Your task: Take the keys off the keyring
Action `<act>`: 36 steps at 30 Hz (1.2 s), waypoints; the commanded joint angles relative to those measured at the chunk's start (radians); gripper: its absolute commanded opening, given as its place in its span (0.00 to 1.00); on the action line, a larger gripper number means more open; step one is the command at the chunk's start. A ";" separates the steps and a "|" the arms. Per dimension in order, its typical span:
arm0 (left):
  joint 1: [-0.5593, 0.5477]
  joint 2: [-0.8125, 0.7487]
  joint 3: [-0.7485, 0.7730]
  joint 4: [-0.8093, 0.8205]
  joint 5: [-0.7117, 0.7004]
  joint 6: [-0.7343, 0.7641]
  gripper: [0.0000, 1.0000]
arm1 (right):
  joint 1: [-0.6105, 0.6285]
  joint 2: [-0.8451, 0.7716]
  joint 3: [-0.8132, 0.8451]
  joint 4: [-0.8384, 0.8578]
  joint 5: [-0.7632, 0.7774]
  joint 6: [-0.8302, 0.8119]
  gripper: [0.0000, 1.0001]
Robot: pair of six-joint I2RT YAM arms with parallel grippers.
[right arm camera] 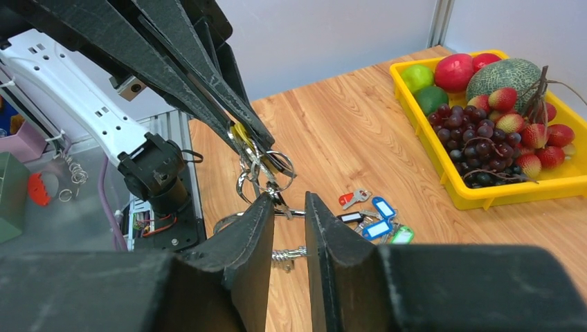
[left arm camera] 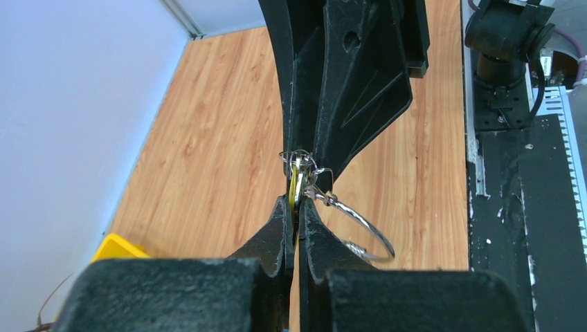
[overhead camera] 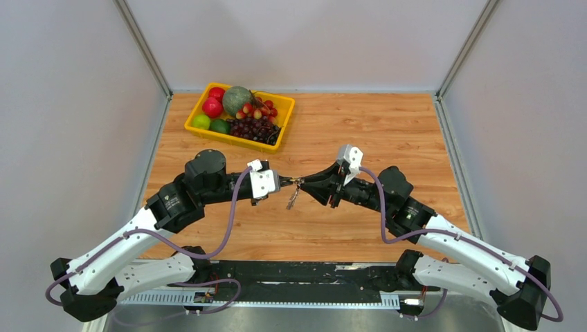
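Note:
My left gripper (overhead camera: 282, 183) (left arm camera: 296, 205) is shut on a yellow-headed key (left arm camera: 295, 181) above the table's middle. The keyring (left arm camera: 363, 225), a thin silver loop, dangles from that key with small rings bunched at its top (right arm camera: 266, 164). It shows faintly in the top view (overhead camera: 294, 198). My right gripper (overhead camera: 304, 184) (right arm camera: 287, 200) faces the left one, jaws apart. Its left fingertip (right arm camera: 266, 204) touches the bunched rings and the loop's wire (right arm camera: 291, 254) passes under the gap. Several loose keys (right arm camera: 374, 214) with red, black, blue and green tags lie on the wood.
A yellow tray (overhead camera: 195, 124) (right arm camera: 484, 197) of fruit stands at the back left of the wooden table (overhead camera: 387, 131). Grey walls close in both sides. A black rail (overhead camera: 297, 273) runs along the near edge.

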 commanded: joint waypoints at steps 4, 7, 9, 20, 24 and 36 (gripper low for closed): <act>-0.007 -0.012 -0.004 0.080 0.015 -0.011 0.00 | 0.021 0.006 0.027 0.070 -0.030 0.025 0.18; -0.007 -0.012 -0.009 0.091 0.015 -0.019 0.00 | 0.023 0.020 0.035 0.067 -0.022 0.032 0.00; -0.006 -0.016 -0.017 0.099 0.010 -0.025 0.00 | 0.022 0.024 0.041 0.055 0.012 0.046 0.00; -0.007 -0.096 -0.153 0.205 -0.045 -0.077 0.48 | 0.023 0.020 0.142 -0.078 0.198 0.067 0.00; -0.006 -0.100 -0.176 0.220 -0.052 -0.095 0.57 | 0.024 0.024 0.175 -0.105 0.205 0.052 0.00; -0.008 -0.080 -0.205 0.255 -0.057 -0.107 0.63 | 0.031 -0.004 0.208 -0.131 0.196 0.034 0.00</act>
